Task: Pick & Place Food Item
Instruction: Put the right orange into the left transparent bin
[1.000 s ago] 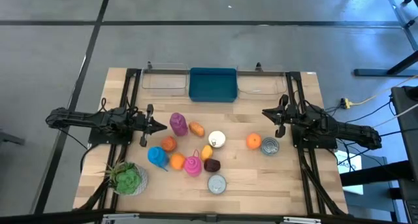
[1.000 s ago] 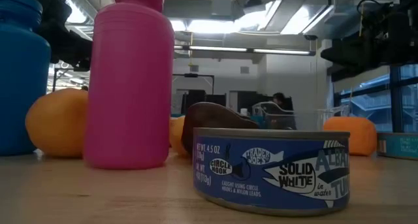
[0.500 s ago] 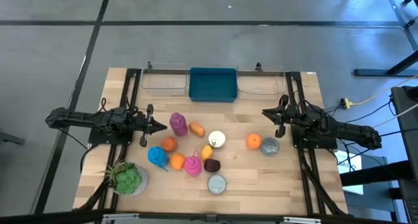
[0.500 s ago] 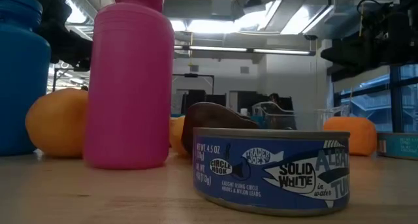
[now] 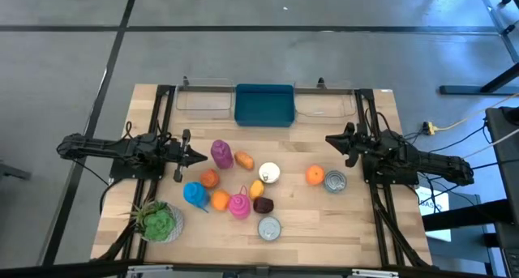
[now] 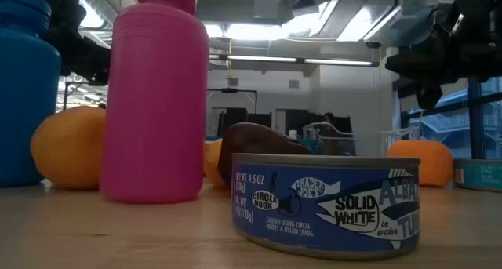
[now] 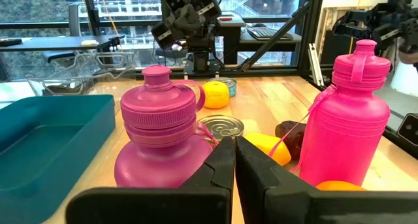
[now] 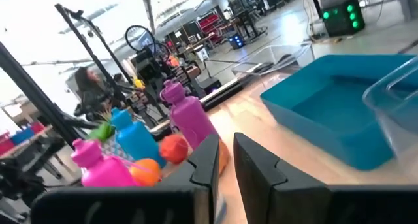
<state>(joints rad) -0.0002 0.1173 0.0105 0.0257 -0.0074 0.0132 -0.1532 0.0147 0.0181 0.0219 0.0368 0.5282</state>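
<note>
Food items and bottles lie in a cluster on the wooden table: a purple bottle (image 5: 220, 154), a pink bottle (image 5: 238, 205), a blue bottle (image 5: 195, 194), an orange (image 5: 315, 175), a yellow fruit (image 5: 256, 189), a dark fruit (image 5: 263, 204) and a tuna can (image 5: 269, 228) standing on its base. My left gripper (image 5: 201, 156) hovers level at the cluster's left, shut and empty, pointing at the purple bottle (image 7: 160, 132). My right gripper (image 5: 331, 139) hovers level at the right, above the orange's far side, rolled to a slant, with a narrow gap between its fingers (image 8: 225, 142) and nothing in it.
A teal bin (image 5: 264, 105) stands at the table's far edge between two clear bins (image 5: 203, 100) (image 5: 326, 102). A second can (image 5: 334, 181) sits beside the orange. A green plant (image 5: 158, 221) is at the near left corner. A person shows in the room beyond.
My right gripper has rolled about its own pointing line and now stands at a slant; it has stayed in place. Nothing on the table has moved.
</note>
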